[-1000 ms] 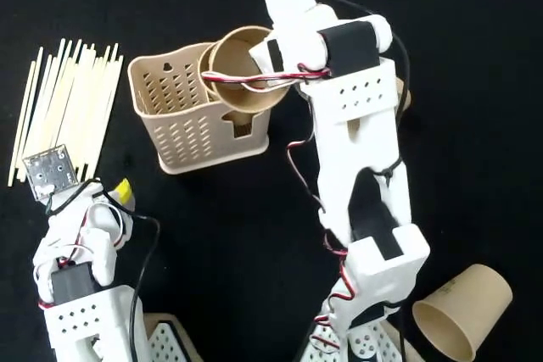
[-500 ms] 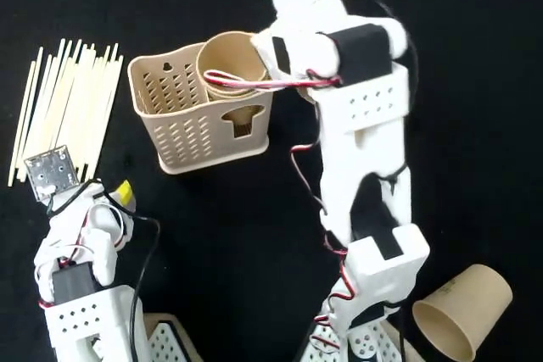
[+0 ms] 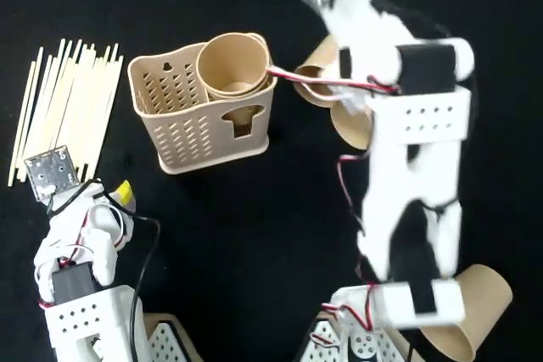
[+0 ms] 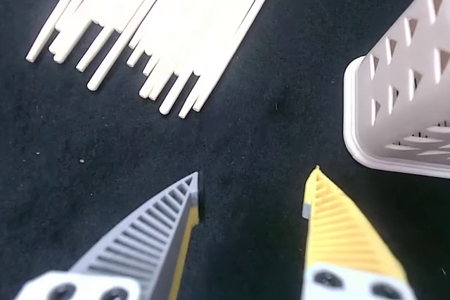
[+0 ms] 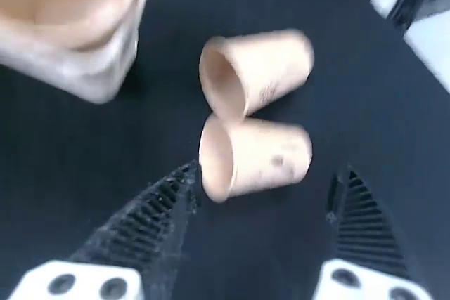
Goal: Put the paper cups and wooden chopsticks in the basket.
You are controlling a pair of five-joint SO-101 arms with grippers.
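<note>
Ahead of the right fingers (image 5: 158,209), which are spread wide and holding nothing, two paper cups lie on their sides on the black table (image 3: 254,235). The nearer cup (image 5: 253,156) sits well below the tips, and the farther cup (image 5: 256,72) rests against it just beyond. Off to one side of those fingers the basket (image 3: 204,116) stands upright, with stacked cups (image 3: 233,61) nested in one corner. The left fingers (image 4: 337,223) are partly open, empty. The wooden chopsticks (image 4: 169,26) lie in a loose bundle beyond their tips, and the basket's corner is near the yellow one. A last cup (image 3: 475,303) lies tipped over well behind the right fingers, by that arm's base.
</note>
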